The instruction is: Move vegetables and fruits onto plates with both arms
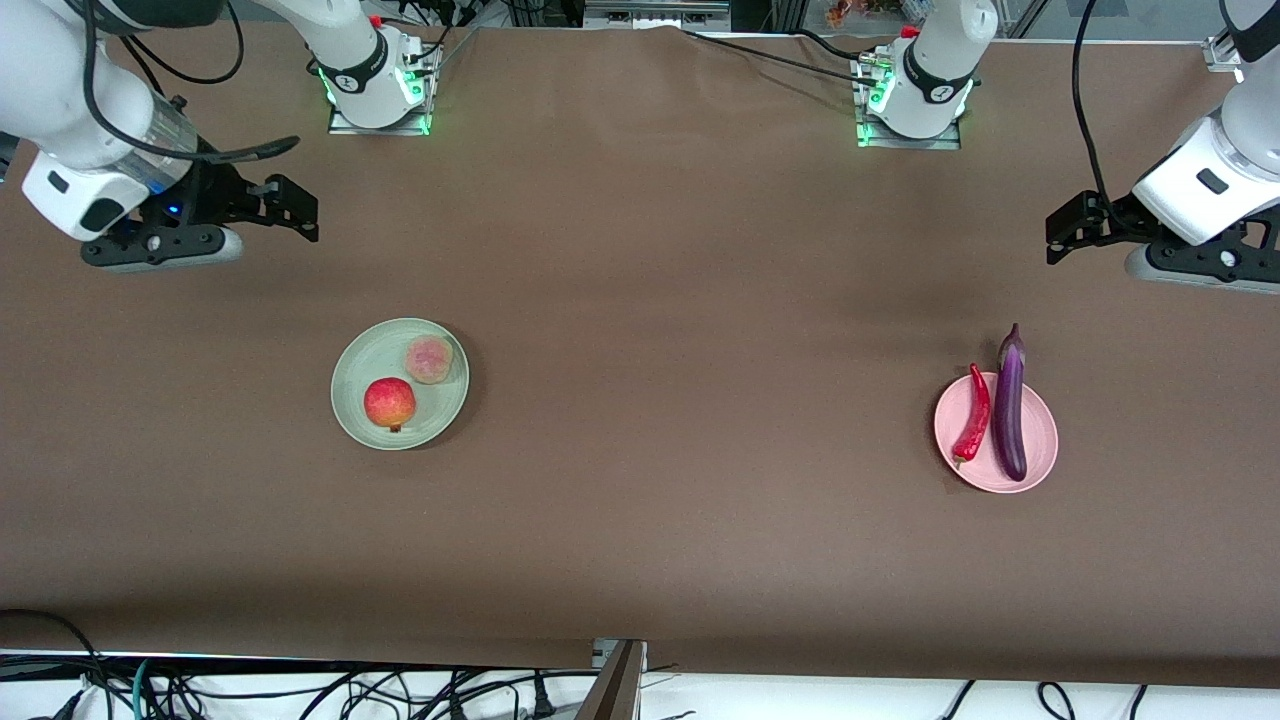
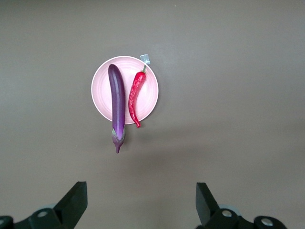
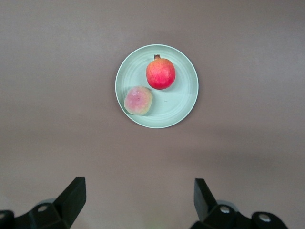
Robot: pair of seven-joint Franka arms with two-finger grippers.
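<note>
Fruit sits on the pale green plate (image 1: 352,408) toward the right arm's end of the brown desk (image 1: 680,300): the pomegranate (image 1: 390,403) at about six o'clock on the plate, the peach (image 1: 429,359) at about one o'clock, close beside each other, as the front view shows them. Toward the left arm's end lies the pink plate (image 1: 1040,440) with the vegetables side by side. The eggplant (image 1: 1010,410) runs lengthwise from twelve to six o'clock across the plate, its stem end reaching past the rim at twelve. The chili pepper (image 1: 973,416) lies along the plate's nine o'clock edge, just beside the eggplant.

Both arms are drawn back from the plates. The right hand (image 1: 290,207) hangs over bare desk at roughly ten o'clock from the green plate, fingers (image 3: 71,195) spread wide and empty. The left hand (image 1: 1068,228) hangs over bare desk at roughly one o'clock from the pink plate, fingers (image 2: 74,200) likewise released and grasping nothing.
</note>
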